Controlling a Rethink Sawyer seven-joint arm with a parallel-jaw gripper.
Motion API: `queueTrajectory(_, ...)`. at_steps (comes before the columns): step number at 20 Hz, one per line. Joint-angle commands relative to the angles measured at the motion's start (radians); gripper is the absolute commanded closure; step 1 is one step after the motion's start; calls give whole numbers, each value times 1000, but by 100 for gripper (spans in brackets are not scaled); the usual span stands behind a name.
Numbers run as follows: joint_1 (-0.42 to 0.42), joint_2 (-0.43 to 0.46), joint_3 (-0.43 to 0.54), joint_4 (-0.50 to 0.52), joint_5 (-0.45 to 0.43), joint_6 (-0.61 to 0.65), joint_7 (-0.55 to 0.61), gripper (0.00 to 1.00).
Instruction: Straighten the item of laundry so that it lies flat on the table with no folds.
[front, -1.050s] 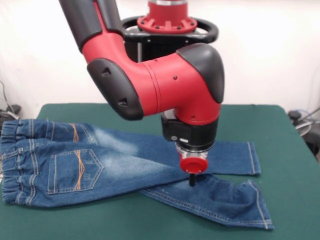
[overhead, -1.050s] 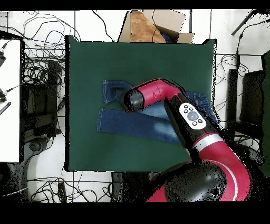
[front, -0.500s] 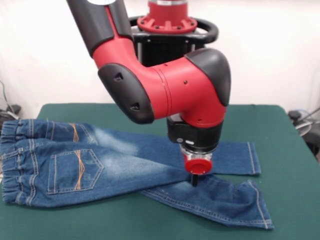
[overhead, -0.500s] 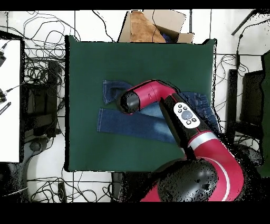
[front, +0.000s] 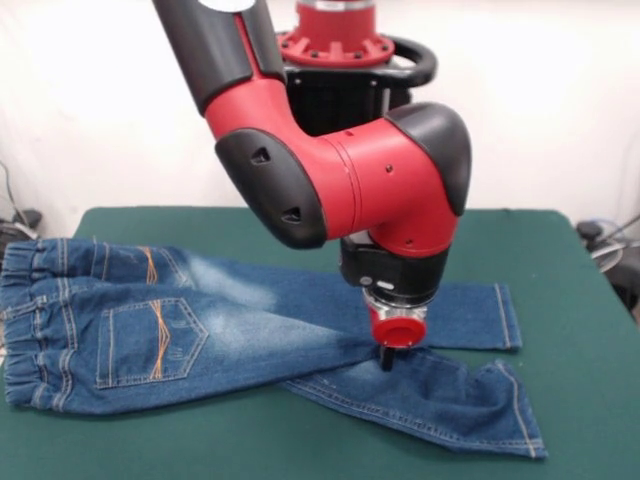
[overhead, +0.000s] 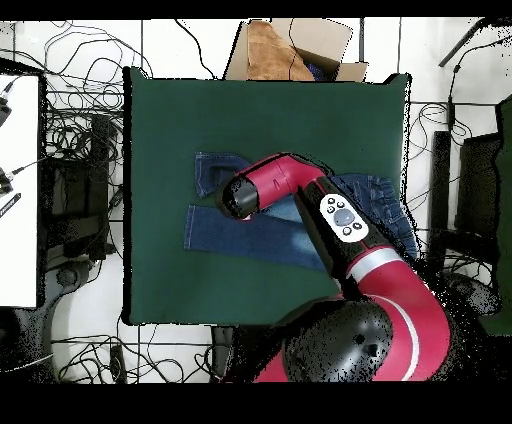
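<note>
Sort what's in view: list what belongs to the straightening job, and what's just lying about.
Job:
jeans
green table
gripper, its tip down at the jeans' near leg

Lying about:
cardboard box beyond the table's edge
cables on the floor

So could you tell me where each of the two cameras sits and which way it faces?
Front view: sits across the table, low, facing the robot; shows the jeans, the arm coming down and its gripper on a leg.
Overhead view: sits above, looking straight down, robot's base at the bottom; shows the arm reaching over the jeans, a box beyond the table.
Shared: jeans, table, arm.
</note>
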Motion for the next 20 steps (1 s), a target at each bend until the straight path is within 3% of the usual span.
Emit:
queueTrajectory(1,24,5,-81,13,-31,127,-138,100)
queueTrajectory(14,73,-20,-61,21,18,187,-87,100)
queueTrajectory(20,78,-71,-37,9,58,246,-100,100)
